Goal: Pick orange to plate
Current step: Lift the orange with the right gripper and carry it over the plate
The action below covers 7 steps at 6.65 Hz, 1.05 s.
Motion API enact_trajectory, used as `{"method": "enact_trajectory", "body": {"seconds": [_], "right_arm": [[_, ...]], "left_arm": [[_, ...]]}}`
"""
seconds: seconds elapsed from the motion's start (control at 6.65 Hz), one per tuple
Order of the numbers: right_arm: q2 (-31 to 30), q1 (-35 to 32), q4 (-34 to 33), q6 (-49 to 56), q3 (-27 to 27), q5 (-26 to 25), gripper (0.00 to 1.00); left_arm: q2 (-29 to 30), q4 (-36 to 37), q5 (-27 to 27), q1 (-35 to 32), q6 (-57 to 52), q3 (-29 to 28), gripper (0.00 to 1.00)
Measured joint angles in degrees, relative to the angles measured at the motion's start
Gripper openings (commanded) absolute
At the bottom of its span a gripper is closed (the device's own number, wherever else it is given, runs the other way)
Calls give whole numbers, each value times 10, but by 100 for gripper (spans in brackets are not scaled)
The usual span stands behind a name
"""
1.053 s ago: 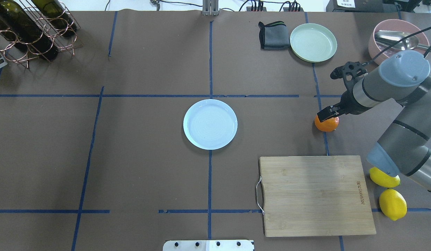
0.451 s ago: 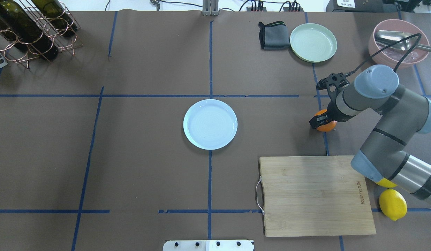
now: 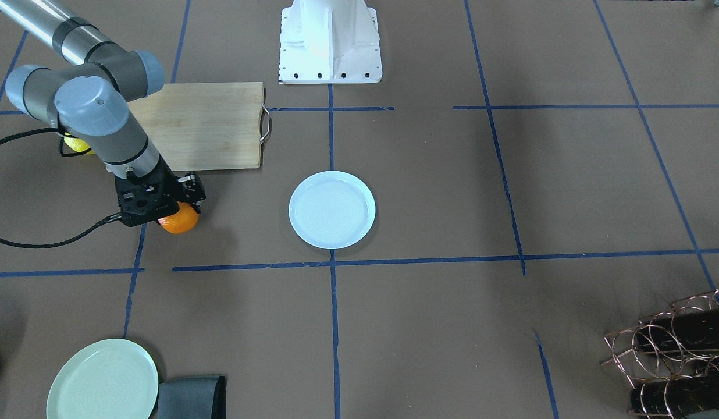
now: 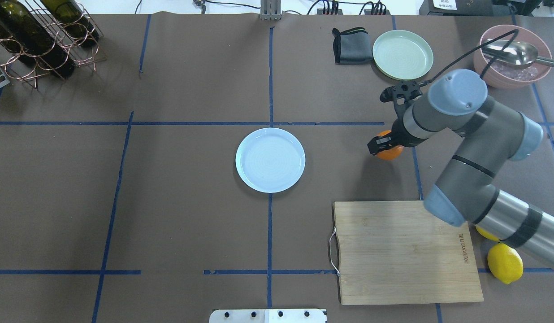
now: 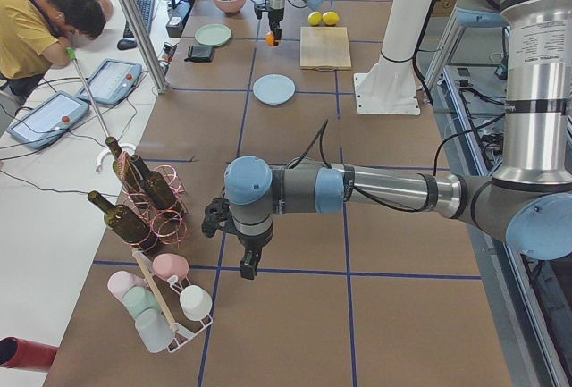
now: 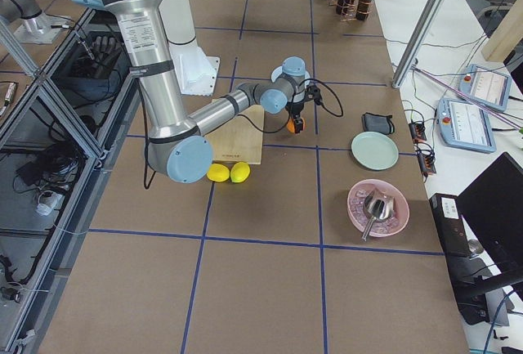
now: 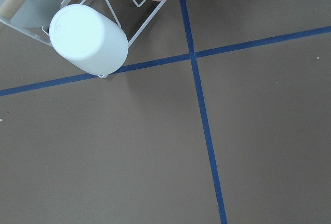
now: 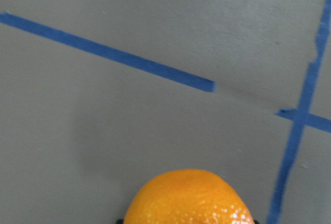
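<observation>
Brown tabletop [image 4: 169, 202] below, right gripper [image 4: 384, 146] clamps the orange [image 4: 391, 154], looks mid-carry, plate [image 4: 270, 160] next for release; left gripper [image 5: 248, 266] fingers, can't tell.

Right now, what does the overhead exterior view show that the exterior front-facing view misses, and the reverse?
Overhead only: the pink bowl with its metal spoon, and a whole lemon. Front-facing only: the upright body of the white pedestal. Both: the right hand closed on the orange, the plate, the cutting board and the green plate.
</observation>
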<state>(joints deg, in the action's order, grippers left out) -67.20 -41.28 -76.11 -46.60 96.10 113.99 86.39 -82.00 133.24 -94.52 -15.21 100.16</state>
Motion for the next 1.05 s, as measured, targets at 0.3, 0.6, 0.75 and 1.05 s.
{"method": "enact_trajectory", "body": {"seconds": [0.3, 0.6, 0.75, 1.05], "right_arm": [[154, 45, -80, -108, -62, -38, 18], [259, 87, -100, -169, -163, -90, 20], [279, 101, -101, -185, -189, -110, 22], [296, 118, -101, -202, -210, -126, 33]], "left_arm": [[0, 0, 0, 0, 0, 2, 100], [0, 0, 0, 0, 0, 4, 100], [0, 0, 0, 0, 0, 4, 100], [0, 0, 0, 0, 0, 5, 100]]}}
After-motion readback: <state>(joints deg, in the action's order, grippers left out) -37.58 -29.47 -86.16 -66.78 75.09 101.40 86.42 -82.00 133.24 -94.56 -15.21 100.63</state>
